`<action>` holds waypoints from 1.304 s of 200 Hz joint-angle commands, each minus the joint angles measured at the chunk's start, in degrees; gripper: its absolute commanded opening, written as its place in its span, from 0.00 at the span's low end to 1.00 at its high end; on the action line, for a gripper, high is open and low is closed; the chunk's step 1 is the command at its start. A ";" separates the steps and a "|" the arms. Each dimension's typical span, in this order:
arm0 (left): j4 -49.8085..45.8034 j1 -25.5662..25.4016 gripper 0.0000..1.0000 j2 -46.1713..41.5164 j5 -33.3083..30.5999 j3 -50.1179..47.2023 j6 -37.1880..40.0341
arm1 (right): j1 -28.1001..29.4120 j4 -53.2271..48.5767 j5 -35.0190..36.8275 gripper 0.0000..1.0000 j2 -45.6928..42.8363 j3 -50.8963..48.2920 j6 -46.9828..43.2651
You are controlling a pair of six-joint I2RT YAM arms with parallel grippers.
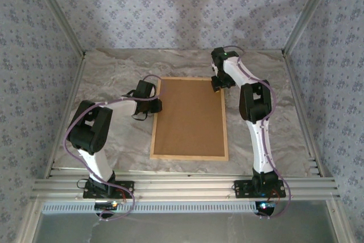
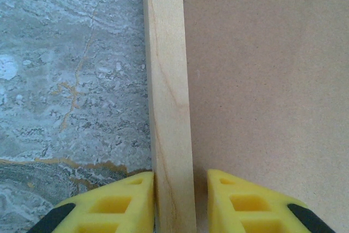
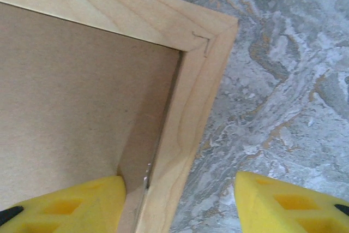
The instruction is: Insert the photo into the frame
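The light-wood frame (image 1: 190,156) lies flat in the middle of the table, its opening filled by a plain brown backing board (image 1: 190,118). The photo is hidden. My left gripper (image 1: 154,105) sits on the frame's left rail (image 2: 166,80), its jaws part open astride that rail (image 2: 181,181); one yellow pad touches the outer side and the other rests on the board (image 2: 262,80) just inside. My right gripper (image 1: 220,86) is open astride the right rail (image 3: 196,96) near the far right corner (image 3: 180,181), one finger on the board (image 3: 71,91) and the other over the table.
The grey marbled tabletop (image 1: 114,66) surrounds the frame. Aluminium rails (image 1: 182,186) run along the near edge by the arm bases. Patterned walls (image 1: 170,4) close the back and both sides.
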 commanded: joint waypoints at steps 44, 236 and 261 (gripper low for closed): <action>-6.74 0.05 0.29 3.45 -0.38 -1.08 1.73 | -1.48 1.50 -4.63 0.54 -5.45 -3.51 2.04; -6.74 0.21 0.29 3.54 -0.23 -0.99 2.00 | -2.41 3.31 -4.78 0.44 -0.40 -6.05 2.73; -6.73 0.17 0.29 3.54 -0.21 -0.99 2.00 | -1.55 3.56 -4.85 0.44 0.55 -6.09 2.74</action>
